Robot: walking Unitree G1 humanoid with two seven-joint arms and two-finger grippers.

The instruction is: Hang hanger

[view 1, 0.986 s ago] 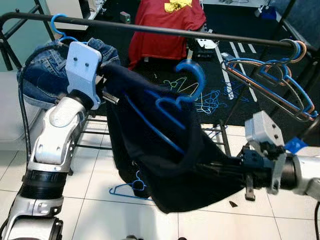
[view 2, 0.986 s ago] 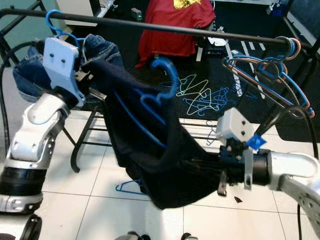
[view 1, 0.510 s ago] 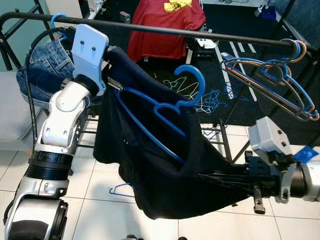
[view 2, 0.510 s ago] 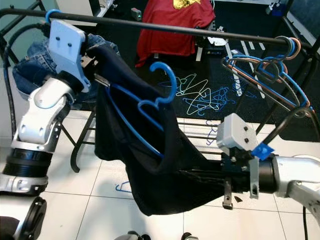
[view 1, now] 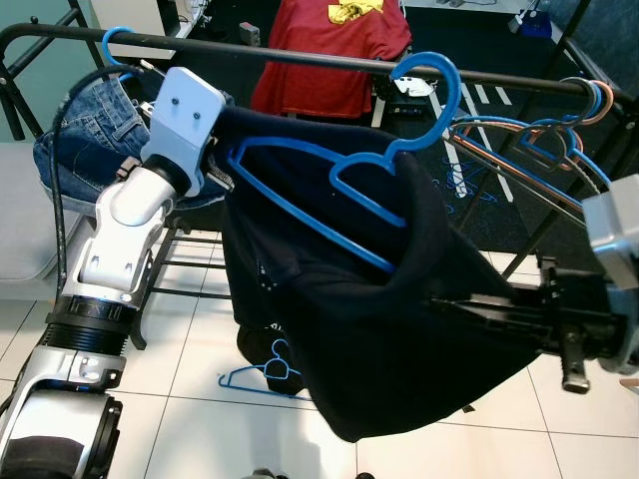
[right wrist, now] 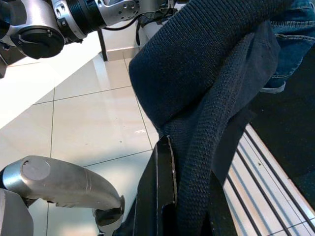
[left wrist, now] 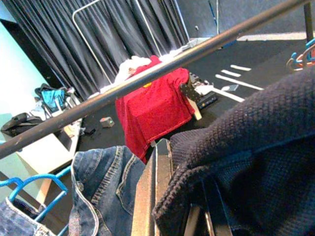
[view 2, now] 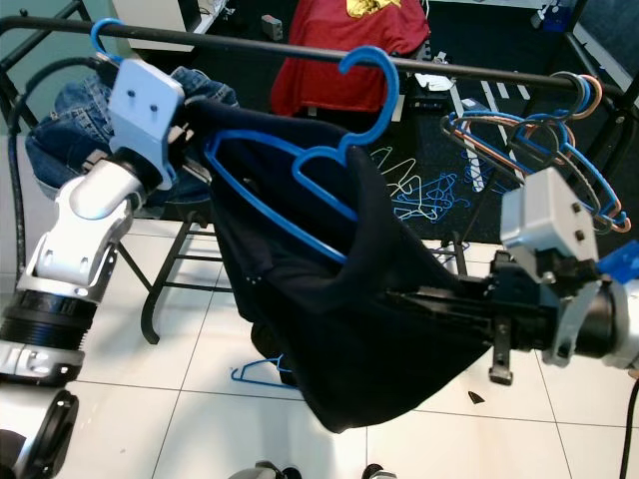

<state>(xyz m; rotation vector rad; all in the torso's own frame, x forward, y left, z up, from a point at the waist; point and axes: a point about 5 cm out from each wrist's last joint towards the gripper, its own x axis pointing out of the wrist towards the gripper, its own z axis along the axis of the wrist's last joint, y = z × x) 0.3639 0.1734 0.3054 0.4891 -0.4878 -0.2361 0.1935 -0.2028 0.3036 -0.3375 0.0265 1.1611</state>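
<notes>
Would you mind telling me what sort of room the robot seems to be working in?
Probably a laundry or test area: a black clothes rail carries empty hangers, and more loose hangers lie on the dark floor mat.

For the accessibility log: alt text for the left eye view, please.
Both grippers, left and right, hold a dark sweater on a blue hanger, its hook still short of the black rail; jeans hang left.

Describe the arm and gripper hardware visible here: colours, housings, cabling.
Both arms have silver, rounded shells with black ribbed joint rings. The left arm carries a white, flat wrist housing with two small holes, and a black cable loops beside it. The right arm has a light grey boxy wrist housing, a blue tag and black metal brackets. The right gripper's fingers are long, black and flat-sided; the left's look tan and metallic.
</notes>
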